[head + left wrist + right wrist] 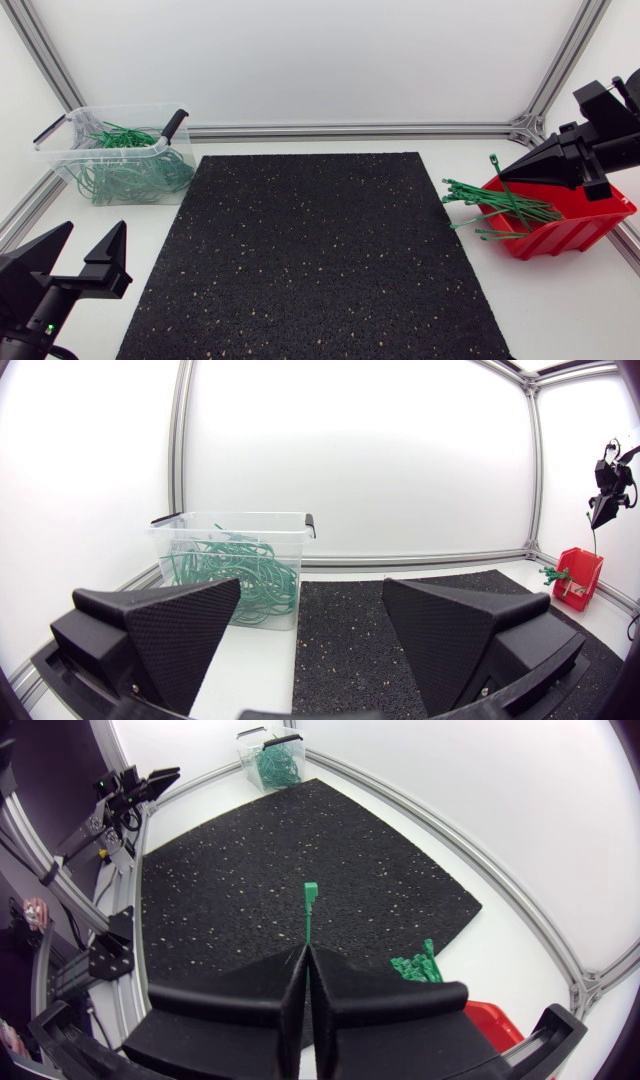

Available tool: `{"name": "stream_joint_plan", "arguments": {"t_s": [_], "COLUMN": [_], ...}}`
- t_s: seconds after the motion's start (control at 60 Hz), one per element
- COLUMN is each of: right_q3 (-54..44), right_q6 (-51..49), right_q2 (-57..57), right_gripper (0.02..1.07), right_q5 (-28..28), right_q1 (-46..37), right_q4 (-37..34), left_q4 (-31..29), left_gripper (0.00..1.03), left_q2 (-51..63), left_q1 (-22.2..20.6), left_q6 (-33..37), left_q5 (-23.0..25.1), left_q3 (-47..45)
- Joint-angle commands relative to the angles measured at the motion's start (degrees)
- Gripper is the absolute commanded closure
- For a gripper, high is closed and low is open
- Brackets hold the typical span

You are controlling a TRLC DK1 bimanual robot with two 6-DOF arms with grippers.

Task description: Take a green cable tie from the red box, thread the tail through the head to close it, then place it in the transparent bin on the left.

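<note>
Partly hidden tie (pixel 309 910) in right gripper (pixel 306 952)

Seen from the right wrist, the green cable tie (pixel 309 915) shows only its head end. The rest is lost between the pressed-together fingers of the right hand (pixel 307 948), which also covers all but a corner of the red box (pixel 495 1025). From above, the same hand masks the box's far side, and the frame edge cuts off the left arm (pixel 30 310). From the left wrist, the loose ties (pixel 553 573) at the box are too small to count.
</note>
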Motion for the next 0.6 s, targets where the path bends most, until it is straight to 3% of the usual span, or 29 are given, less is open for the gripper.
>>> {"name": "stream_joint_plan", "arguments": {"t_s": [0.0, 0.217, 0.583], "right_q3": [3.0, 8.8, 4.8], "right_q6": [-1.8, -7.3, -6.3], "right_q2": [3.1, 10.1, 4.3], "right_gripper": [1.01, 1.01, 1.01], "right_q5": [-1.9, -6.4, -7.6], "right_q1": [0.1, 1.0, 9.0], "right_q4": [-5.5, -21.3, -21.4], "left_q4": [-1.6, -1.7, -2.2], "left_gripper": [0.04, 0.04, 0.04], "left_q2": [0.0, 0.1, -0.1], "left_q1": [0.0, -0.1, -0.8], "left_q6": [-1.1, -1.1, -0.7], "left_q5": [-0.1, 0.3, 1.8], "left_q3": [-2.1, -2.1, -0.4]}}
